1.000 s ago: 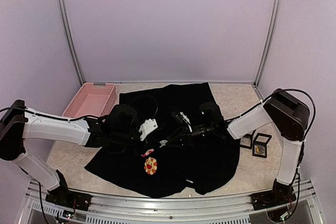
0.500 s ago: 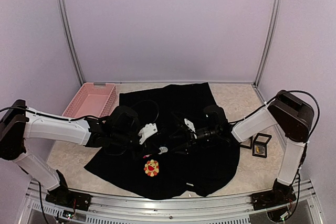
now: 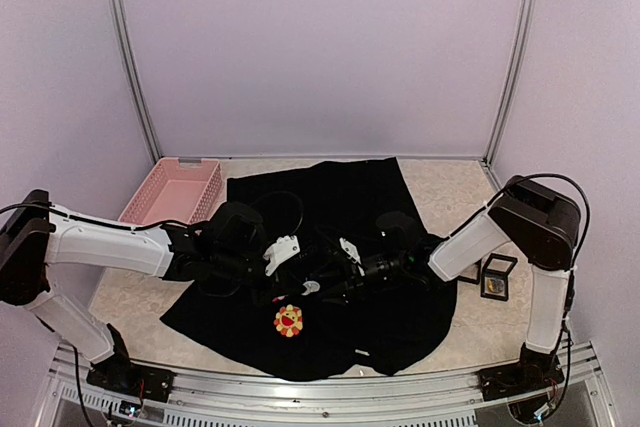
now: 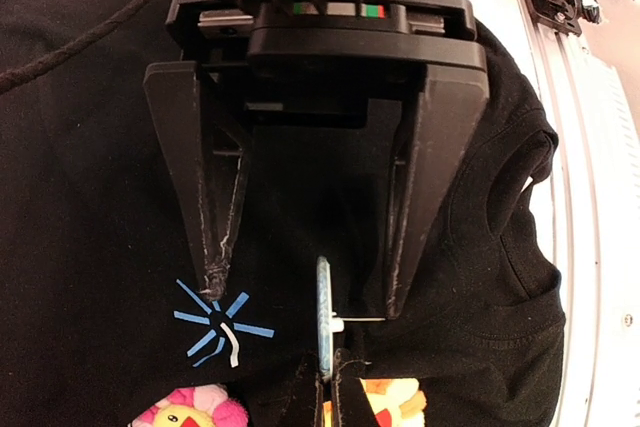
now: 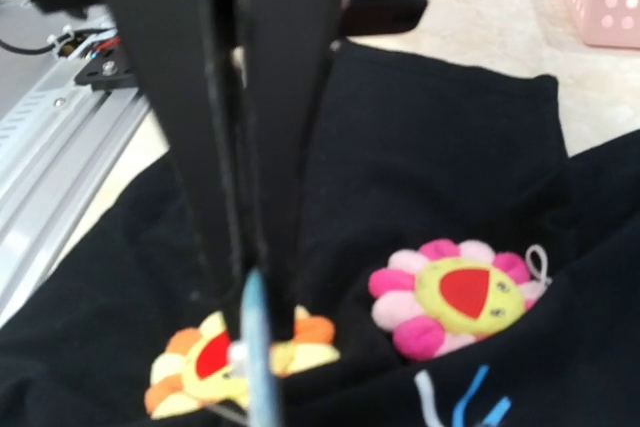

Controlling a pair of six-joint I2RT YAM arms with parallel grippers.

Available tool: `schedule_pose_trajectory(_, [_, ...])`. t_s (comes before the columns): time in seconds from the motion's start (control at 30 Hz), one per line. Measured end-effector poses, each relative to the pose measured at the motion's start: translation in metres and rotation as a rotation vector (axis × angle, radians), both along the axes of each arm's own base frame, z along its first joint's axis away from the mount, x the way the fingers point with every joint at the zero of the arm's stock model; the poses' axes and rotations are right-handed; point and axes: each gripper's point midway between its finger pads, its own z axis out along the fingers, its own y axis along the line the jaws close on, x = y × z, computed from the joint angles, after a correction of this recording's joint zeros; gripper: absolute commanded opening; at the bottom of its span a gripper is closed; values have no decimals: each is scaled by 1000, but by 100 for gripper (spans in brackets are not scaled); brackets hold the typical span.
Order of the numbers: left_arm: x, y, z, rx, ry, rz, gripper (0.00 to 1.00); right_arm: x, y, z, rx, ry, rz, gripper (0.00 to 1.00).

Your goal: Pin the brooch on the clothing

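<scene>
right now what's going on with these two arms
The left gripper is shut on the brooch, holding it edge-on over the black shirt with its pin sticking out sideways. The right gripper faces it, open, with its jaws either side of the brooch and gripping nothing. The brooch does not look pinned on yet.

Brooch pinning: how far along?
Done: brooch picked up; left end effector shut on it, edge-on over the shirt. In hand: open right end effector has a finger either side of it. Left: fastening it through the shirt; no attachment visible yet.
</scene>
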Motion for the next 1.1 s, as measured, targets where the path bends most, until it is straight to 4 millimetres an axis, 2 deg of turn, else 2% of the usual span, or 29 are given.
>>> schedule_pose_trajectory(0.27, [1, 0, 0, 0, 0, 2, 0, 7, 8, 5, 15, 17, -8, 40])
schedule_pose_trajectory(0.67, [6, 4, -1, 7, -2, 21, 0, 13, 15, 4, -12, 117, -31, 39])
schedule_pose_trajectory(1.1, [12, 7, -3, 22, -17, 48, 0, 23, 15, 1, -59, 290, -98, 31])
